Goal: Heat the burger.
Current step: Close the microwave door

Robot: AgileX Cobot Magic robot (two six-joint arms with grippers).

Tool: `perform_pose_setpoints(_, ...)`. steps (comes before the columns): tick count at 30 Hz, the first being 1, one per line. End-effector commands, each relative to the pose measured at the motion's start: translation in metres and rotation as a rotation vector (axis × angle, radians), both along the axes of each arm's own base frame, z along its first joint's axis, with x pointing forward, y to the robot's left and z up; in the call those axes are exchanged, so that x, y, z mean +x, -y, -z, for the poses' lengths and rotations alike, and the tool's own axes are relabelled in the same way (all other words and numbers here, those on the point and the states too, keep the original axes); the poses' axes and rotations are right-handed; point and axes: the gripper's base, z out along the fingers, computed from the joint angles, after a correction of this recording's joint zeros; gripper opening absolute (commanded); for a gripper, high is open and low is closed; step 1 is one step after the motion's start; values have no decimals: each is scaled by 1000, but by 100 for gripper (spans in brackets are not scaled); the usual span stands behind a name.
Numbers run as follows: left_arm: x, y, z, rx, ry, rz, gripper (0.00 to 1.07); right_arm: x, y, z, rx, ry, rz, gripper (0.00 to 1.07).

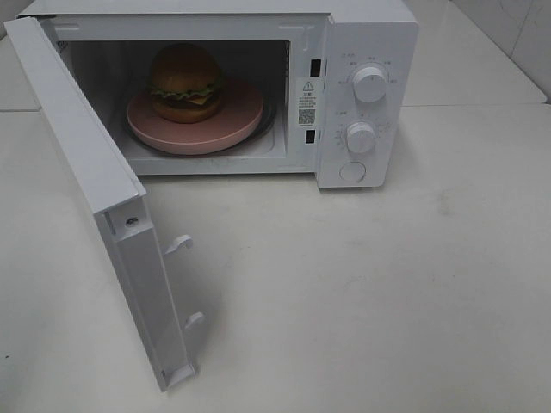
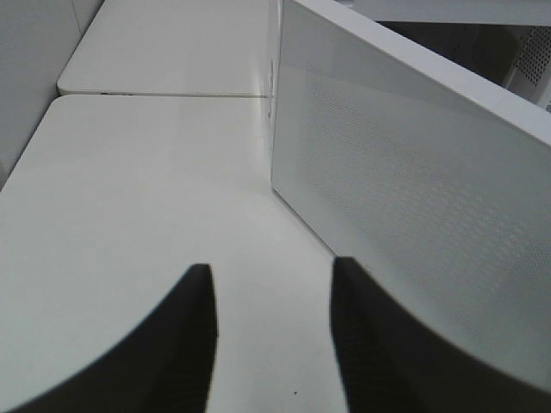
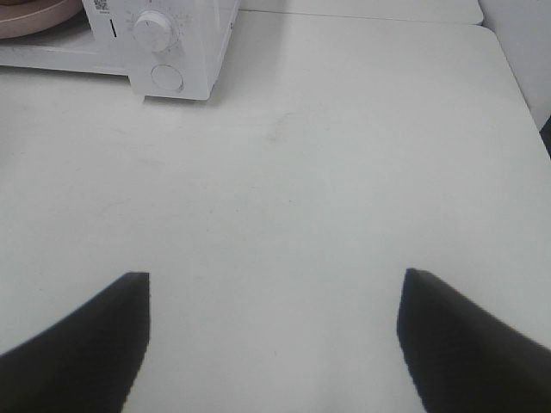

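Burger (image 1: 185, 82) on pink plate (image 1: 237, 122) inside microwave (image 1: 370, 34), upper centre of exterior frame. Open door (image 1: 77, 146) just beside left gripper (image 2: 274, 335), jaws partway apart, empty; right gripper (image 3: 274, 344) wide, empty, well apart from door.

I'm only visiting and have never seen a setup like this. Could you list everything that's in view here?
microwave: one, white, at the back of the table
door: one, white, swung open on the left of the high view
burger: one, orange-brown bun with green lettuce, on the plate
plate: one, pink, inside the microwave
knobs: two, white, one above the other on the microwave's panel
button: one, white, round, below the knobs
table: one, white, under everything
left gripper: one, dark, jaws apart and empty, beside the door's outer face
right gripper: one, dark, jaws wide apart and empty, over bare table
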Motion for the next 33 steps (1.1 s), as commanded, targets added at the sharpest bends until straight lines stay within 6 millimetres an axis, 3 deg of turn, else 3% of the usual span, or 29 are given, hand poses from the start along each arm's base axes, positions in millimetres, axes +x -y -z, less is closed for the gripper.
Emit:
perform_pose_setpoints(1,8,0,-6,-4,27,-2,17,-3,0,0,5,33,5,76)
perform_pose_setpoints(3,21,-1,-8,7,13,-9,0,-3,0,0,5,33,5,76)
perform_pose_setpoints(10,46,-2,2,11,92,-28,0,-3,0,0,5,33,5,76)
perform_pose_setpoints(23,84,-5,62,9,233,-69,0,-3,0,0,5,33,5,76)
perform_pose_setpoints(33,108,-6,72,36,253,-71,0,-3,0,0,5,33,5,76)
